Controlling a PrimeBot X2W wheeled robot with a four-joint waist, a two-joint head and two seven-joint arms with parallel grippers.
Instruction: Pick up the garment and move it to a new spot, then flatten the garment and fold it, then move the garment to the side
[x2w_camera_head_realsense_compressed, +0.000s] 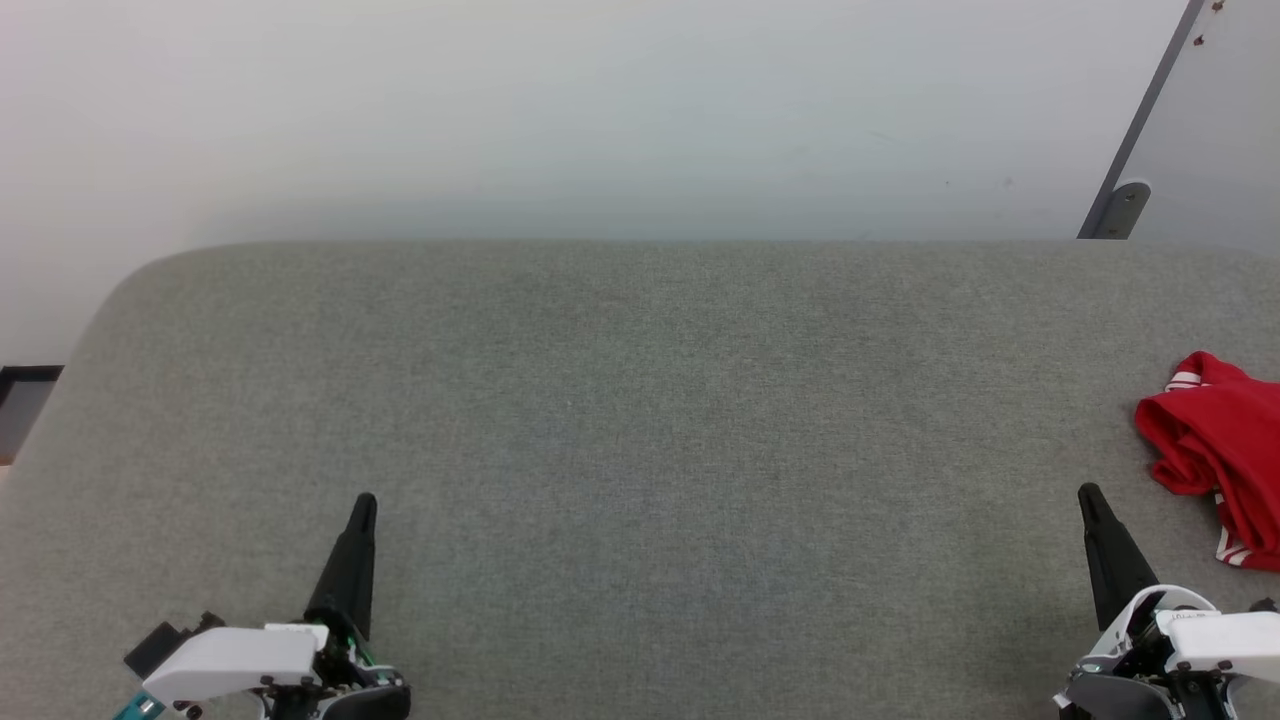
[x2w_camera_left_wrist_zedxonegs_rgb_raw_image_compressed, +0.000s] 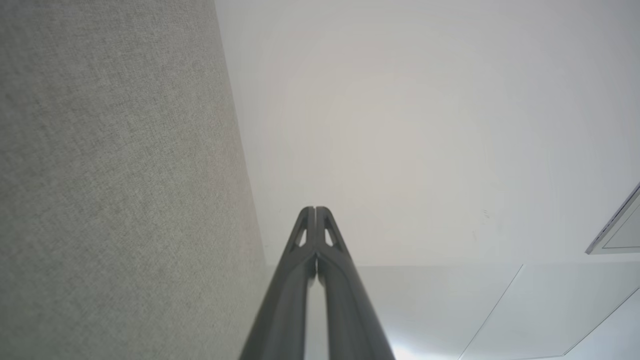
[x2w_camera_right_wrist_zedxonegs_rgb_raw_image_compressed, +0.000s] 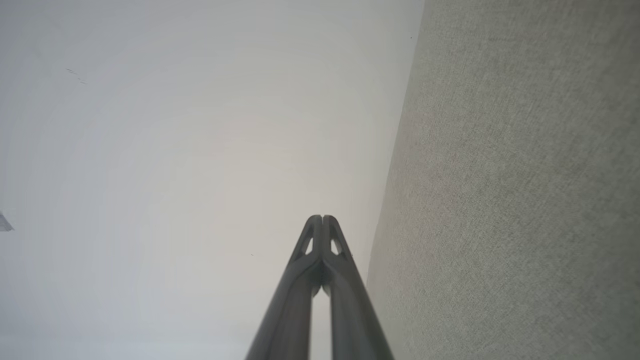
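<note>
The garment (x2w_camera_head_realsense_compressed: 1215, 450) lies crumpled at the far right edge of the grey fabric surface (x2w_camera_head_realsense_compressed: 640, 420); it is red with red-and-white striped trim, and part of it runs out of the head view. My right gripper (x2w_camera_head_realsense_compressed: 1090, 495) is shut and empty, its tip just left of and below the garment, apart from it. At the lower left my left gripper (x2w_camera_head_realsense_compressed: 364, 503) is shut and empty, far from the garment. In the wrist views both grippers, left (x2w_camera_left_wrist_zedxonegs_rgb_raw_image_compressed: 315, 210) and right (x2w_camera_right_wrist_zedxonegs_rgb_raw_image_compressed: 322, 218), show their fingers pressed together with nothing between them.
The grey surface has a rounded far-left corner (x2w_camera_head_realsense_compressed: 140, 280) and its far edge meets a pale wall (x2w_camera_head_realsense_compressed: 600, 120). A grey panel with a metal bracket (x2w_camera_head_realsense_compressed: 1125, 205) stands at the upper right. A dark strip (x2w_camera_head_realsense_compressed: 25, 385) shows beyond the surface's left edge.
</note>
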